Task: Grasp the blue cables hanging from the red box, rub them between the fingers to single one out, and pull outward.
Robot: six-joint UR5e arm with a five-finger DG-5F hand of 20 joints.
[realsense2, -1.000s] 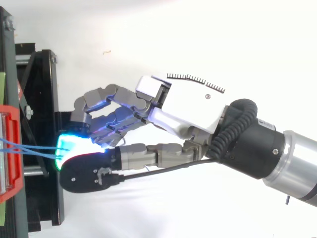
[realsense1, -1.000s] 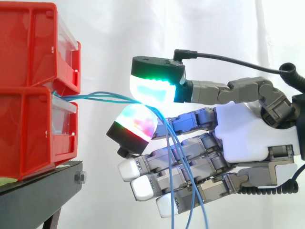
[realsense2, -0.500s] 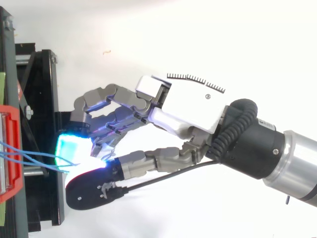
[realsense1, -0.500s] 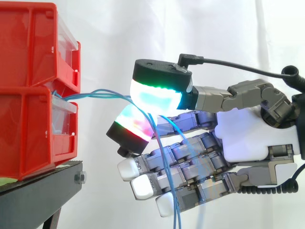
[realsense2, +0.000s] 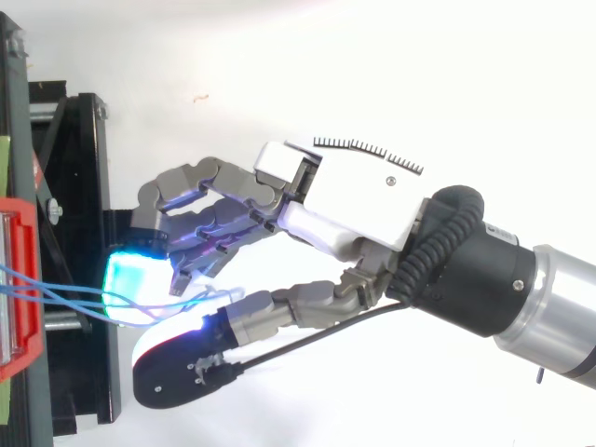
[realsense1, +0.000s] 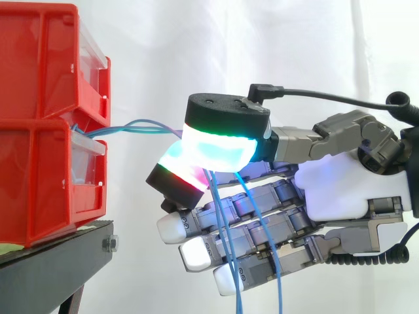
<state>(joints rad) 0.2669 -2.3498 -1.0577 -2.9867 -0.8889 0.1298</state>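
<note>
Thumb pad (realsense1: 216,147) has slid sideways across the finger pad (realsense1: 180,171) since the earlier frame.
Grey-and-white robot hand (realsense1: 340,190) pinches thin blue cables (realsense1: 137,125) (taut, then drooping) just beside the red plastic box (realsense1: 39,176).

Red bins (realsense1: 39,118), thin blue cables (realsense1: 141,129), grey-and-white robot hand (realsense1: 337,190), cyan-green glowing pads (realsense1: 216,150), black stand (realsense1: 52,268), white curtain (realsense1: 262,46)

Only blue cables (realsense1: 108,131) cross the open gap beside the red bins (realsense1: 39,163).
</note>
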